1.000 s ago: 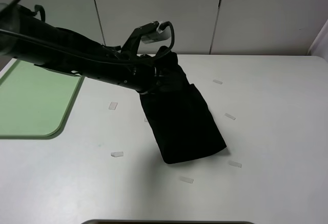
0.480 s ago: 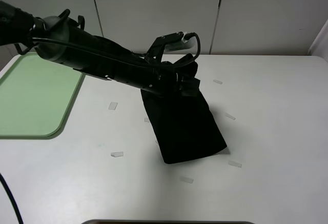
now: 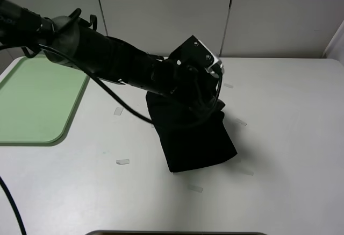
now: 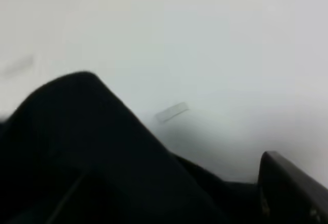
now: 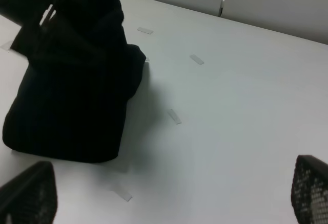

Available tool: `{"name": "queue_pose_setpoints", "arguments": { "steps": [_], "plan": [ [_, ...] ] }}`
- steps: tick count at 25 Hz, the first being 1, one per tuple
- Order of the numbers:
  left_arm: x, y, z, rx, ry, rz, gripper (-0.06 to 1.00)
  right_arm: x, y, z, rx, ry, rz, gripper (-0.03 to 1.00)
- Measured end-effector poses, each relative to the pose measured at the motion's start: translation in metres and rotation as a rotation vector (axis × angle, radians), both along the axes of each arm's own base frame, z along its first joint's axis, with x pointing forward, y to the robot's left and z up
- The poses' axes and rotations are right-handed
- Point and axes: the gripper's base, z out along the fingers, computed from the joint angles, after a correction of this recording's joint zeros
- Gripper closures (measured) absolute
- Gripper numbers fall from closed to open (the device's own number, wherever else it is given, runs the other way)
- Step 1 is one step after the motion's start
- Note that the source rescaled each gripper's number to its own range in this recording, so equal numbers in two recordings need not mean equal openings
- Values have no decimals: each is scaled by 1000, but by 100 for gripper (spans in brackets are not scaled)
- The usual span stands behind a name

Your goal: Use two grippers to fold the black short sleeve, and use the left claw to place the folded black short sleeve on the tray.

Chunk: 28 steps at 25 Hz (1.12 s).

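We see the black shirt (image 3: 194, 135) lying folded into a thick oblong bundle near the middle of the white table (image 3: 290, 138), well apart from the green tray (image 3: 32, 100) at the table's left edge. The left arm (image 3: 107, 60) stretches in from the left, and the left claw (image 3: 204, 91) sits at the far end of the bundle, where the cloth is bunched up. Black on black there, plus a blurred wrist view, makes its jaws hard to see, but they are partly open. In that wrist view we make out only dark cloth, one dark finger (image 4: 287, 188) and one of the tape strips (image 4: 171, 112) on the table. The right claw (image 5: 169, 190) hangs over bare table beside the bundle, its two fingertips wide apart with nothing between them. More of the small pale strips lie scattered around the shirt.
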Motion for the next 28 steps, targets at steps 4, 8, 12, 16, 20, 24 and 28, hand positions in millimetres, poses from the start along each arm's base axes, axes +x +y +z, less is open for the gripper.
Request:
{"name": "queue_pose_setpoints", "arguments": {
  "steps": [4,8,12,16,20,24,28],
  "plan": [
    [-3,-5,0,55,-220,-189,32,0,0,0,1,0,0,-3],
    [2,-10,-16,78,-262,-247,32,0,0,0,1,0,0,-3],
    [12,-19,-22,44,-191,-194,31,0,0,0,1,0,0,-3],
    [22,-27,-8,-16,-148,-129,31,0,0,0,1,0,0,-3],
    [27,-31,19,-97,-102,-56,31,0,0,0,1,0,0,-3],
    [20,-24,57,-155,-112,-17,31,0,0,0,1,0,0,-3],
    [-1,0,74,-137,-112,18,31,0,0,0,2,1,2,-3]
  ]
}}
